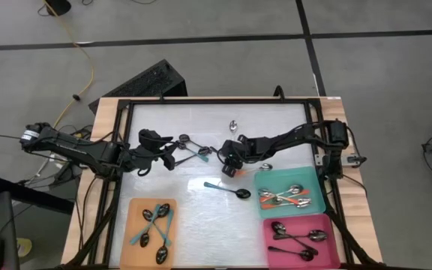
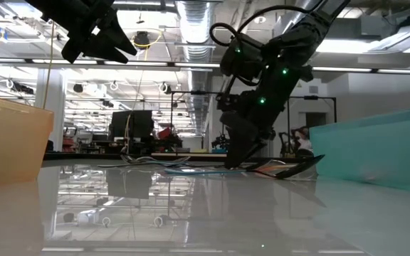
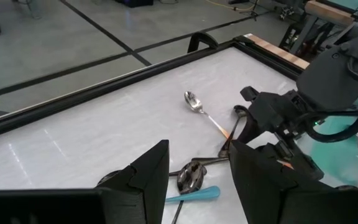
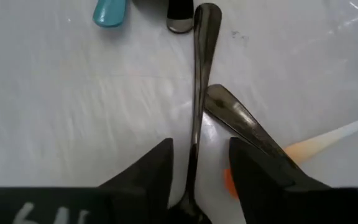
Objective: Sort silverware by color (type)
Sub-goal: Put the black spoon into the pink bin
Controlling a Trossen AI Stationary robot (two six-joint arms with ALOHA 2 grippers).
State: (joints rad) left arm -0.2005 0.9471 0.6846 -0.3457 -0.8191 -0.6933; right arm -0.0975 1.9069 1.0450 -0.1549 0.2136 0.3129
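Observation:
Several spoons lie loose on the white table top. My right gripper is open and slants down near the table's middle. Its fingers stand on either side of a dark metal spoon's handle. A second dark handle and an orange handle lie flat just beside them. My left gripper hangs open above the table, with nothing between its fingers. Below it lie a dark spoon bowl and a teal handle. A silver-bowled spoon with an orange handle lies farther off.
An orange tray at the near left holds teal-handled spoons. A teal tray at the near right holds orange-handled ones, and a pink tray in front of it holds dark ones. A teal-handled spoon lies alone between the trays. A black frame rims the table.

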